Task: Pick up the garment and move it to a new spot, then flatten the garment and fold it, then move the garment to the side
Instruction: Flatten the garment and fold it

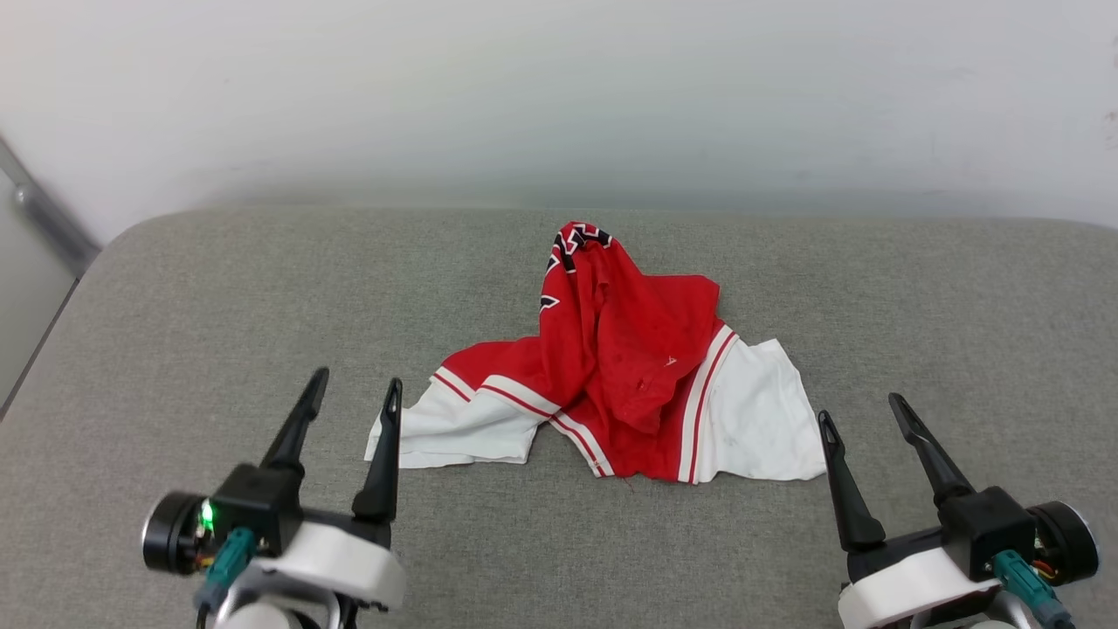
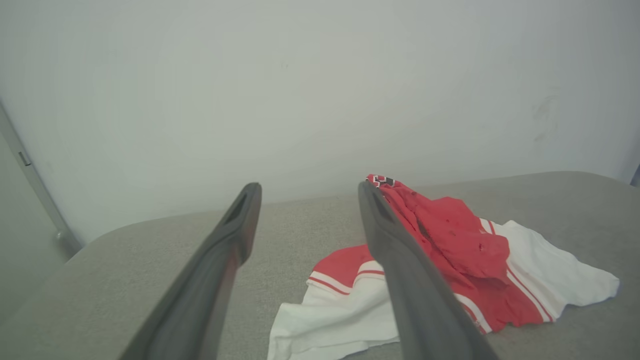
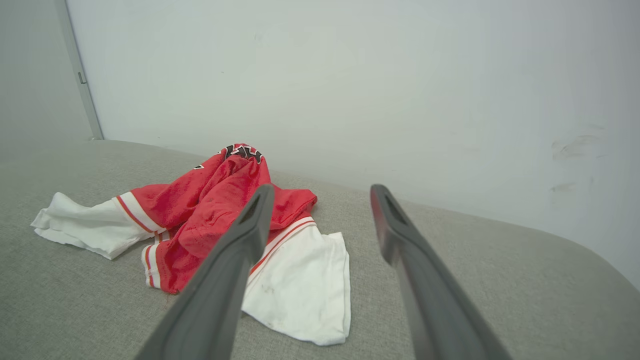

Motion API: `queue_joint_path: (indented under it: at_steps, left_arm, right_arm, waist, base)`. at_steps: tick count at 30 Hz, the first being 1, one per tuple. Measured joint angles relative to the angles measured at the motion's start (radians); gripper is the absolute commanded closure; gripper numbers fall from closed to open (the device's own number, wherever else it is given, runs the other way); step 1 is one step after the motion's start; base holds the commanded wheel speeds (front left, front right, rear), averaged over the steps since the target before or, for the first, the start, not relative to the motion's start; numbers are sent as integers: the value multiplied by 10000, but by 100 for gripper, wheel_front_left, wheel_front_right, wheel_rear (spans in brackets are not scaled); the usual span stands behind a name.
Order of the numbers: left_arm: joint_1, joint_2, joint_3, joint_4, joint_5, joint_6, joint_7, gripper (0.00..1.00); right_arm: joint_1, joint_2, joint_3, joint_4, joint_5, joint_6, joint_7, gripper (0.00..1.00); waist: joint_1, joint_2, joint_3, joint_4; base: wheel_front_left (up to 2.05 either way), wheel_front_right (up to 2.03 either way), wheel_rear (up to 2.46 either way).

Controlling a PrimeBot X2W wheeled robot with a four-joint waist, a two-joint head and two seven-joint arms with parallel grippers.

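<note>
Left gripper (image 1: 359,376) and right gripper (image 1: 859,406) both stand spread and empty in the head view, flanking the crumpled garment (image 1: 629,367) on the grey cushion (image 1: 218,306). From the left wrist, the garment (image 2: 460,245) lies ahead, right of the parted fingers (image 2: 225,250). From the right wrist, it lies ahead and left, behind one finger.

Even, soft light — faint shadows; wrist views' fingers blurred.
</note>
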Motion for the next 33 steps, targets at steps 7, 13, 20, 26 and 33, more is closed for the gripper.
queue_joint_path:
  at_steps: [7,13,20,26,33]
  left_arm:
    - [1069,-359,324,-884,244,268,-6,0]
    - [989,-443,462,-1003,541,59,-19,0]
    - [790,-825,556,-1041,719,-194,-19,0]
    - [654,-1127,621,-970,924,-412,-19,0]
    - [568,-1459,800,-750,1174,-702,-19,0]
  right_arm:
    - [91,-15,-132,4,4,0,15,0]
    - [-341,-755,109,-6,148,0,1753,0]
    - [-1366,-2211,800,314,1085,0,5944,0]
    - [-2059,-2688,1078,639,2226,0,9225,0]
    - [-2336,-2826,757,1567,2337,0,10416,0]
  waist:
    - [0,0,159,24]
    - [1,0,500,208]
    - [3,0,893,643]
    - [3,0,1165,1168]
    - [3,0,1483,1877]
  base:
    - [0,0,0]
    - [0,0,0]
    - [0,0,0]
    - [0,0,0]
    - [0,0,0]
